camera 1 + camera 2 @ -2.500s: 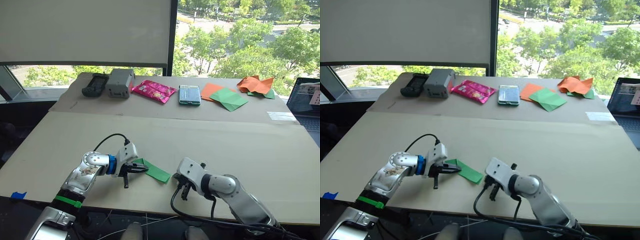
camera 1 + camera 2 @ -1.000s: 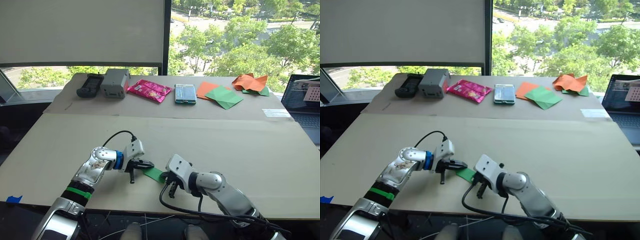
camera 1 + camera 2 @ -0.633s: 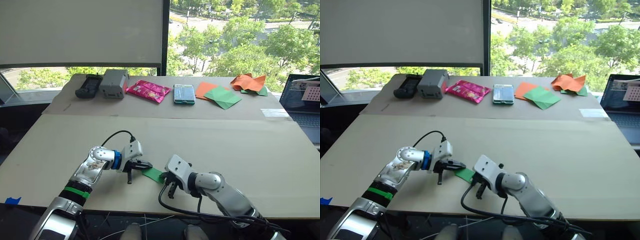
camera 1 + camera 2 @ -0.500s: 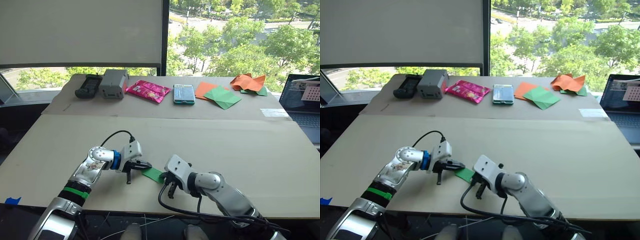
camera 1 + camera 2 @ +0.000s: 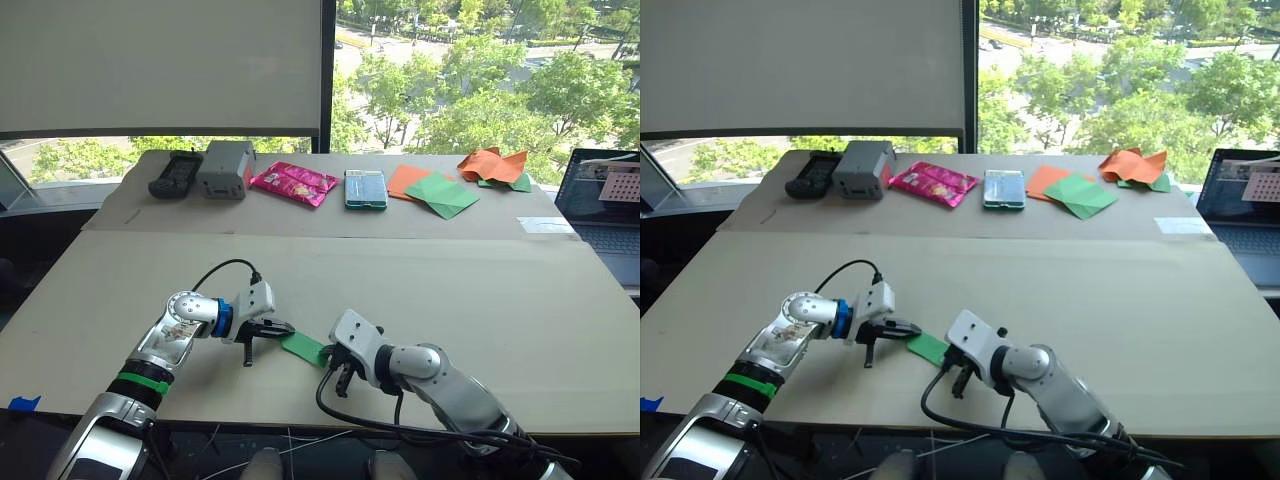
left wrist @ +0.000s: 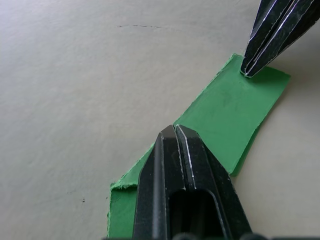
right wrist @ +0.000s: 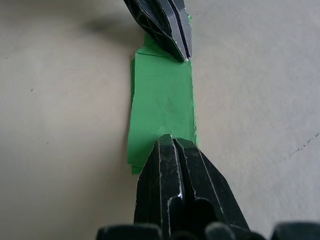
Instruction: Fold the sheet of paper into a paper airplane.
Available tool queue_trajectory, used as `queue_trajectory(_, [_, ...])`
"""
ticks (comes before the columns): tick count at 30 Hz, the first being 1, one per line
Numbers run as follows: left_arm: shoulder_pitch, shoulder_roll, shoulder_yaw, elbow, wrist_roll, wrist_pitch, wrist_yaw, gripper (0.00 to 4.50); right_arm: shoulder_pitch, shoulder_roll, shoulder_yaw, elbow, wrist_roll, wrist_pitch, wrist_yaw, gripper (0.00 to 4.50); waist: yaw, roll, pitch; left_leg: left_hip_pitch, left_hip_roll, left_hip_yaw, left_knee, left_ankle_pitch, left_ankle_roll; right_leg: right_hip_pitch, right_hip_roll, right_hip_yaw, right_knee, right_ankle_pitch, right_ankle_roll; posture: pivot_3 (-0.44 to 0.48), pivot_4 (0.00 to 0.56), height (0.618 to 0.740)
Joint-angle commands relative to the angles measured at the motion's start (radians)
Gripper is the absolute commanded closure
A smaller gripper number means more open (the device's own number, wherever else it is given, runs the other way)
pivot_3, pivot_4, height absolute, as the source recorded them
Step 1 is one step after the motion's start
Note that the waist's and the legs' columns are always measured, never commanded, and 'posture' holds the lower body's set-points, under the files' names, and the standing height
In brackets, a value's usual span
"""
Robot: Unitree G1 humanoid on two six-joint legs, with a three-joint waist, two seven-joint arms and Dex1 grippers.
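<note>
Right wrist view: folded green paper strip (image 7: 161, 107) lay w/ long axis betw both grippers; right gripper (image 7: 172, 142) & left gripper (image 7: 182, 52) closed, tips pressing opp ends.

Strong daylight pours in from the window (image 5: 480, 80) behind the bench (image 5: 480, 290), and the sunlit trees outside look nearly washed out. The white blind (image 5: 160, 65) softens the left side. The benchtop is evenly bright, with short soft shadows under the arms. Up close at the wrists, the tool fingers are sharp, with a faint grey shadow nearby.
</note>
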Motion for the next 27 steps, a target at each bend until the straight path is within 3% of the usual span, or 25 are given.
queue_trajectory(1, [0.036, 0.043, -0.024, 0.106, 0.086, 0.022, 0.018, 4.50, 0.025, -0.032, 0.019, 0.049, -0.013, 0.073, 0.003, 4.48, -0.001, 0.000, 0.000, 0.000, 0.000, 0.000, 0.000, 0.000, 0.000, 0.000, 0.000, 0.000, 0.000, 0.000, 0.000, 0.000, 0.150, 0.720])
queue_trajectory(27, [0.014, 0.081, 0.019, 0.214, 0.088, -0.033, 0.048, 4.50, 0.018, -0.043, 0.024, 0.044, -0.013, 0.069, 0.010, 4.48, -0.008, 0.000, -0.001, 0.002, 0.000, 0.000, -0.004, 0.000, -0.001, -0.001, -0.001, 0.000, -0.001, 0.000, -0.001, 0.000, 0.150, 0.720])
